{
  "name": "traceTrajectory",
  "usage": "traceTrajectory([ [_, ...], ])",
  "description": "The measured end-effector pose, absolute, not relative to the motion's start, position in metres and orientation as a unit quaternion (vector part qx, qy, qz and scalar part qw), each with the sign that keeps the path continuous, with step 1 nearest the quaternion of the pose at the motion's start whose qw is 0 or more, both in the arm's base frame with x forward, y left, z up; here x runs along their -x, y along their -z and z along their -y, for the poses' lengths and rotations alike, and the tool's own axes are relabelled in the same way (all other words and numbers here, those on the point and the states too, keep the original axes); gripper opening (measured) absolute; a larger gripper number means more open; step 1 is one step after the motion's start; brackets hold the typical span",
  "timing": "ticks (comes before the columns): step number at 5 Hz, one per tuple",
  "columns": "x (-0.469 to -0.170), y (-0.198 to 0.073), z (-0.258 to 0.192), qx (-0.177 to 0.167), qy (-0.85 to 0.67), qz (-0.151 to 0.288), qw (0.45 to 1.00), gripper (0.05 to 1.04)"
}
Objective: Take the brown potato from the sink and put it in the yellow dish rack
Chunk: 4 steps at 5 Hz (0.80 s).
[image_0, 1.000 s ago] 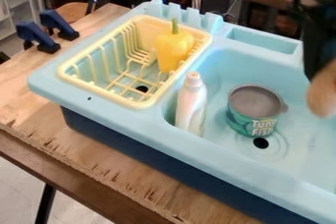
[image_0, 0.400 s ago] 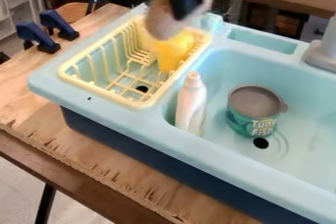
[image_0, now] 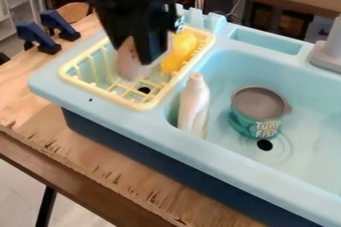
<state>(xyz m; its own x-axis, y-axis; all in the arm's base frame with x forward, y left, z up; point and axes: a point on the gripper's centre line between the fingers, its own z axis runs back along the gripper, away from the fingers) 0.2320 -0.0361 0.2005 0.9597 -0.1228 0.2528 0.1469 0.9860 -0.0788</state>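
Note:
The black gripper (image_0: pixel 138 52) hangs over the yellow dish rack (image_0: pixel 136 105), at the upper left of the camera view. Its fingers are closed around a blurred pinkish-beige object (image_0: pixel 130 64), whose lower end is within the rack's outline; whether it touches the rack floor I cannot tell. Just right of the gripper, a yellow pepper (image_0: pixel 178 54) stands in the rack, its top partly hidden. A white bottle (image_0: pixel 194 105) leans upright in the sink's left corner. To the right of the bottle is a green tuna can (image_0: pixel 256 114) with a grey top.
The light blue sink (image_0: pixel 313 146) has a dark drain hole near the can. A grey faucet base (image_0: pixel 327 54) rises at the right edge. Two dark blue clamps (image_0: pixel 40 34) grip the wooden table (image_0: pixel 86 156) at the upper left.
From the right edge, the gripper has crossed leftward to the rack with the pinkish-beige object, most recently coming lower. Pepper, bottle and can have stayed in place.

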Motion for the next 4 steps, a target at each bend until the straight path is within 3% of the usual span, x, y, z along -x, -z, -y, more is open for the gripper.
traceTrajectory([
  [2,-0.246,-0.17,0.025,0.001,-0.001,0.106,0.994,0.503],
  [4,-0.255,-0.167,0.011,-0.017,-0.032,0.108,0.994,0.503],
])
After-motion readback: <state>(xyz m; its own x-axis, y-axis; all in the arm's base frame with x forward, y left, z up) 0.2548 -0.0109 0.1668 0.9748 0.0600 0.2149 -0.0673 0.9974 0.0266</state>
